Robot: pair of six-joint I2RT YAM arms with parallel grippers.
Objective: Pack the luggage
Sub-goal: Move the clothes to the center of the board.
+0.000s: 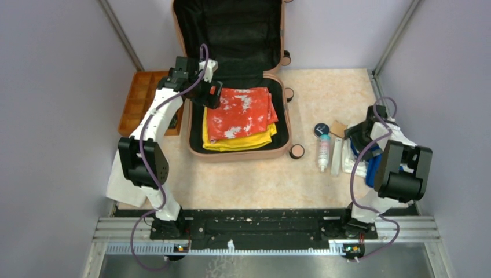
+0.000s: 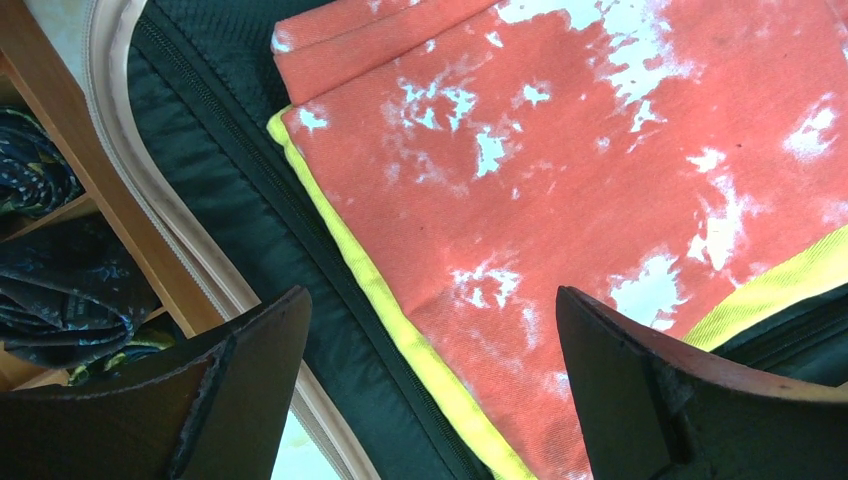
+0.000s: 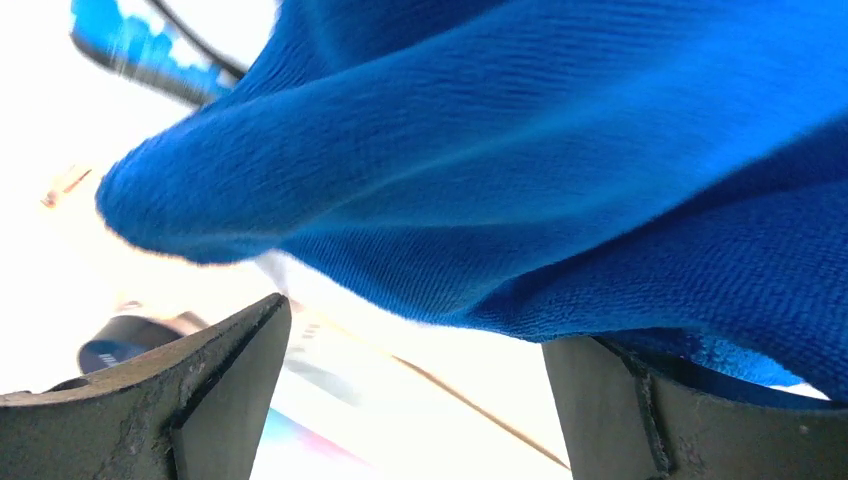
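Two fingers [image 2: 240, 400], two cloths [image 2: 560, 200], one luggage [image 2: 250, 220]

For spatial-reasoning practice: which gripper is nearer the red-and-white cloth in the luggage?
Left. The left gripper hangs open over the left edge of the red-and-white cloth; the right gripper is outside the luggage, at a blue cloth.

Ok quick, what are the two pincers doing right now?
Left pincer: open, empty, over the red cloth in the luggage.
Right pincer: open, at the blue cloth, not gripping it.
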